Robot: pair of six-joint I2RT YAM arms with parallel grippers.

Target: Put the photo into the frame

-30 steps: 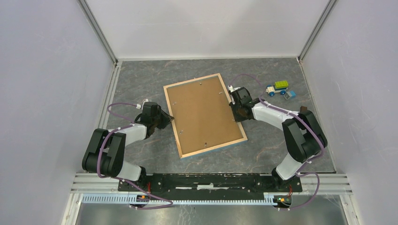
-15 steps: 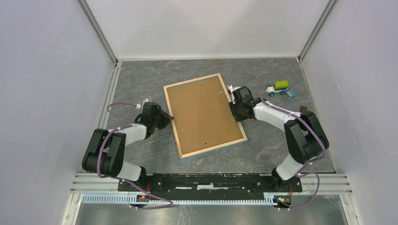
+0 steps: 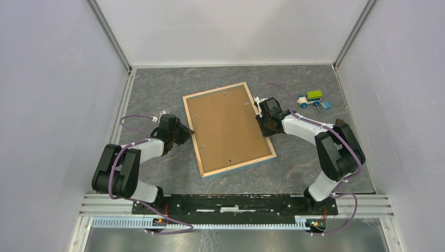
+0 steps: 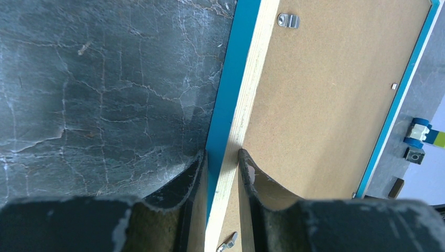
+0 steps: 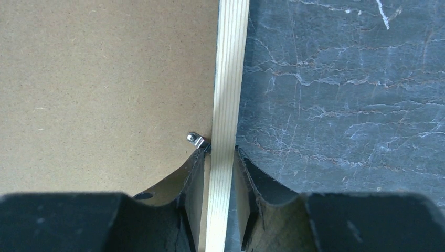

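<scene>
Left wrist view: left gripper (image 4: 221, 153) clamps the frame (image 4: 246, 105) by one rim; right gripper (image 5: 219, 149) straddles the opposite rim, grip unclear; stiff, thin, probably light, best held edgewise

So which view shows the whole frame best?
Top external: the frame lies whole, back up, all four corners visible. Left wrist shows part of the back with blue edges; right wrist a rim strip and part of the back.
</scene>
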